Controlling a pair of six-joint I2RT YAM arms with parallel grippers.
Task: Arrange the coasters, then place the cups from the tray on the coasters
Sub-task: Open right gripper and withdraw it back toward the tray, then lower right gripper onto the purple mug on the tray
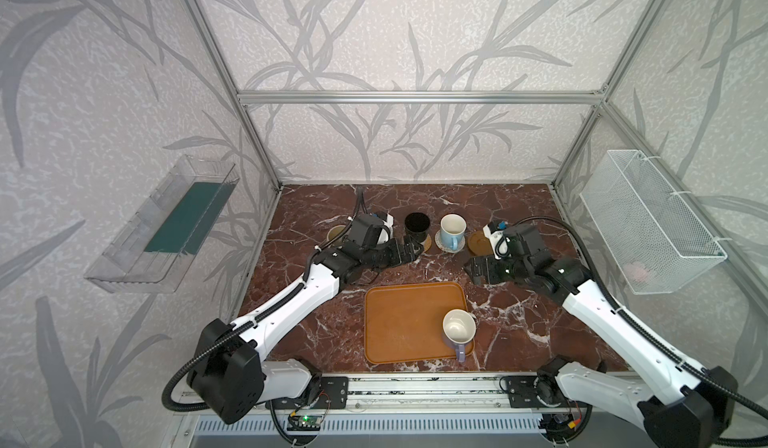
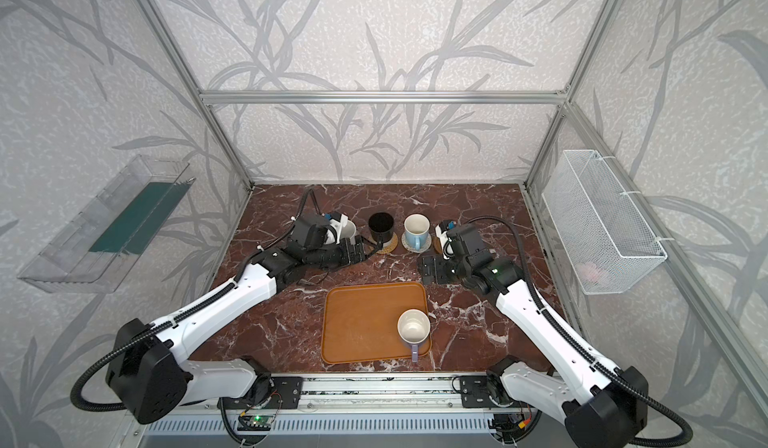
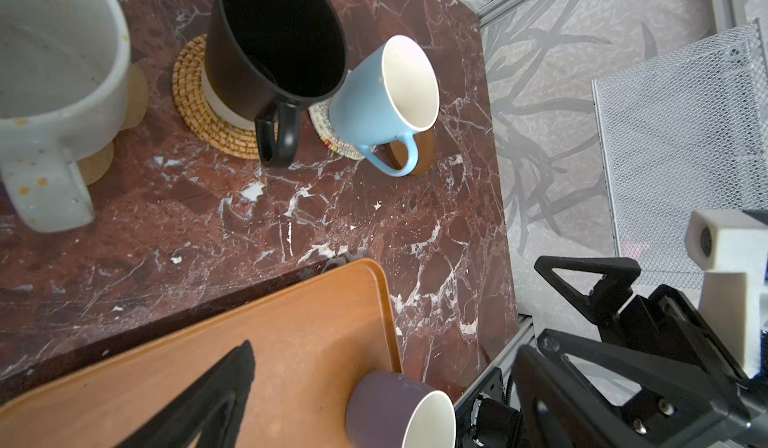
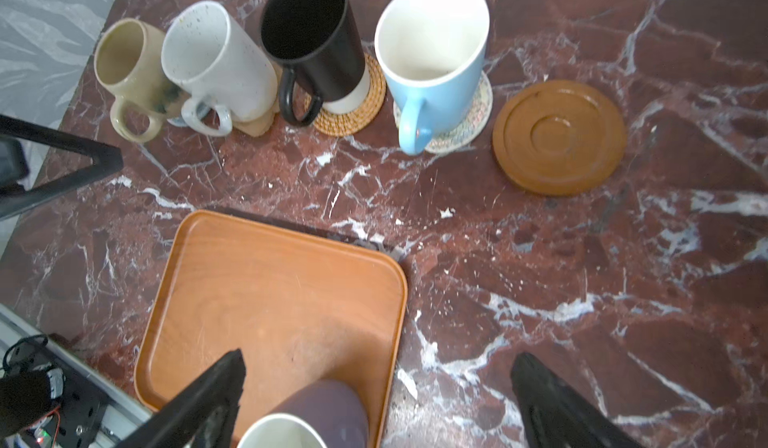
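The lavender mug (image 1: 458, 328) stands upright on the tray's (image 1: 399, 329) near right corner, handle toward the tabletop's (image 1: 332, 333) near edge; the right claw (image 4: 380, 358), wide and empty, hangs just behind it and is nearer. The bare wooden disc (image 4: 559, 136) lies farther back on the right across open tabletop; the left claw (image 1: 417, 245), apparently also wide, is beside the black mug (image 1: 417, 222).

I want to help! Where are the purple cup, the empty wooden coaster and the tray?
purple cup (image 1: 458, 328): a top view, white inside.
wooden coaster (image 4: 559, 136): right wrist view, centre.
tray (image 1: 403, 321): a top view, bare floor.
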